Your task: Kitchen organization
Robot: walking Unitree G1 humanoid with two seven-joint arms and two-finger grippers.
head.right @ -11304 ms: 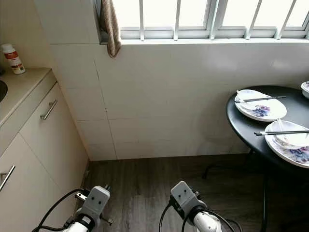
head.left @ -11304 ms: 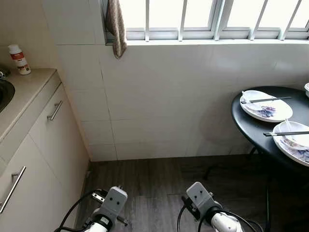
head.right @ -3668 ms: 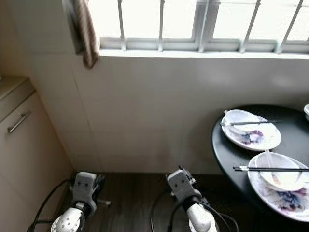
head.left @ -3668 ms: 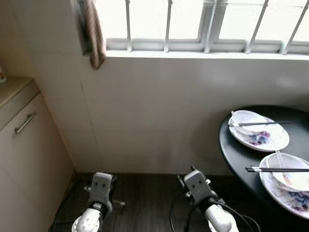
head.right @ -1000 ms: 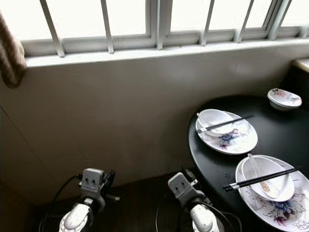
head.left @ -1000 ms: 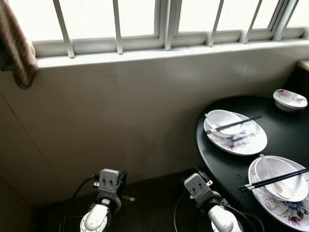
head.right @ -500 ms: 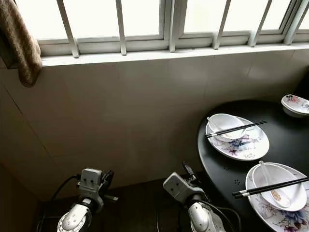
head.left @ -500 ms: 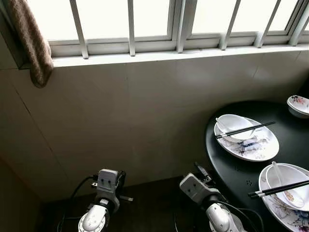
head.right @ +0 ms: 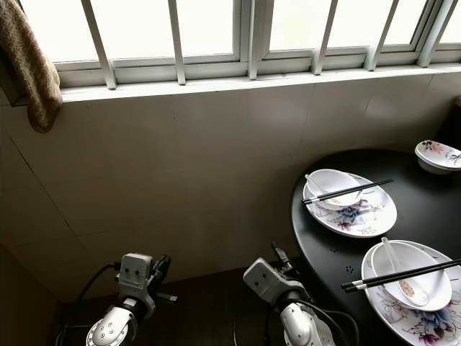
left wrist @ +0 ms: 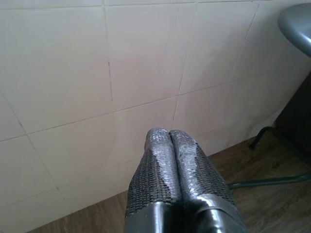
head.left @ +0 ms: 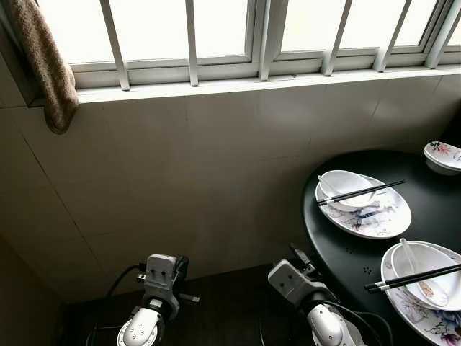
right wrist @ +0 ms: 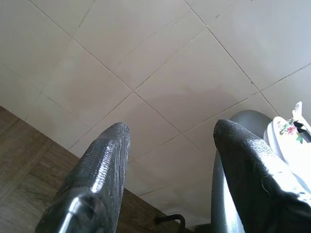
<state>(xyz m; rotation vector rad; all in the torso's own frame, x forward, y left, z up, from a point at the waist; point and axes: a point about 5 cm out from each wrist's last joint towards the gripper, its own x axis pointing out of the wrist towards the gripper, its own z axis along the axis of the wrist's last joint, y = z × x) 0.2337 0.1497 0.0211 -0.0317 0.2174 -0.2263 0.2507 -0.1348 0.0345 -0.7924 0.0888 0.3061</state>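
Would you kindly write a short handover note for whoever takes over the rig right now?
Left gripper: shut, empty, hanging low by the tiled wall.
Right gripper: open, empty, low beside the edge of the round black table.
On the table: far plate with bowl and chopsticks; near plate with bowl, spoon and chopsticks; small bowl at the back.
Done: nothing picked up.
Left: all dishes to clear.
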